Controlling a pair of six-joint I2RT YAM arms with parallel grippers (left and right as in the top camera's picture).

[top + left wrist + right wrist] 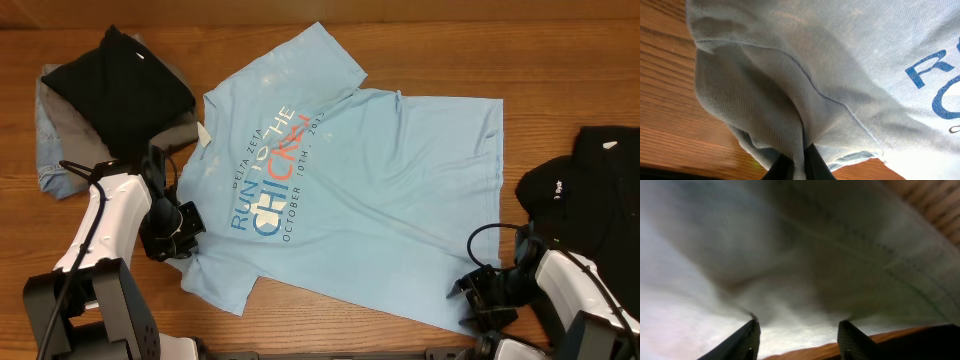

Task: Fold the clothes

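Shirt: the shirt (400, 190) lies spread on the tabletop (560, 60) with the lettering (270, 170) facing up. The neck points toward the left arm and the hem toward the right arm. One sleeve lies at the far edge, the other at the near edge.
Left tool: the left tool (183, 228) is pressed together on a pinch of shirt near the near sleeve. The wrist view shows a seam and a ridge of cloth running into its tips.
Right tool: the right tool (482, 297) sits at the near hem corner. Its fingers (751, 337) stand spread with cloth lying in the gap. That view is blurred, and no bite on the cloth shows.
Progress: nothing is folded yet, by the look of it.
Step in hand: probably securing both near-edge holds for a first lengthwise fold.
Doing it well: the right tool should nip both layers at the hem before any lift. Raise the two tools together and level, keeping the near edge taut between them. Carry the edge low across the shirt and lay it parallel to the far edge, with the sleeve tucked in.
Risks: the left pinch looks small and may slip, and a one-layer grab at the hem would skew the fold. The black pile (110, 70) and the black garment (590, 170) lie near the arms' sweep.
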